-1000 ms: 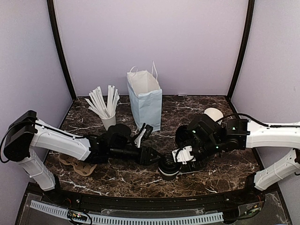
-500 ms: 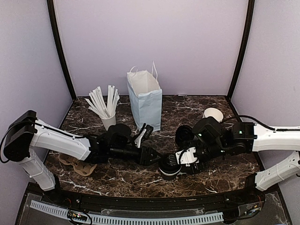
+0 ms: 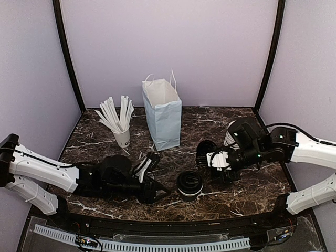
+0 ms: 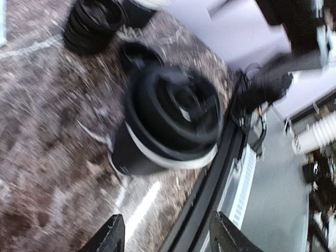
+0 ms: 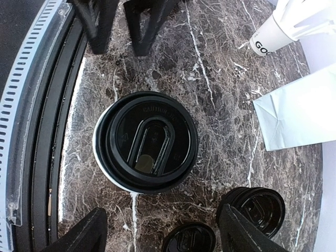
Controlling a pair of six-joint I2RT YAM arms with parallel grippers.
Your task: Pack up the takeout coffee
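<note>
One takeout coffee (image 3: 189,185) stands upright on the worktop (image 3: 241,199) between the left claw (image 3: 159,191) and right claw (image 3: 221,170), both spread apart and empty; probably light and crushable, best pinched gently just under its lid rim.
</note>
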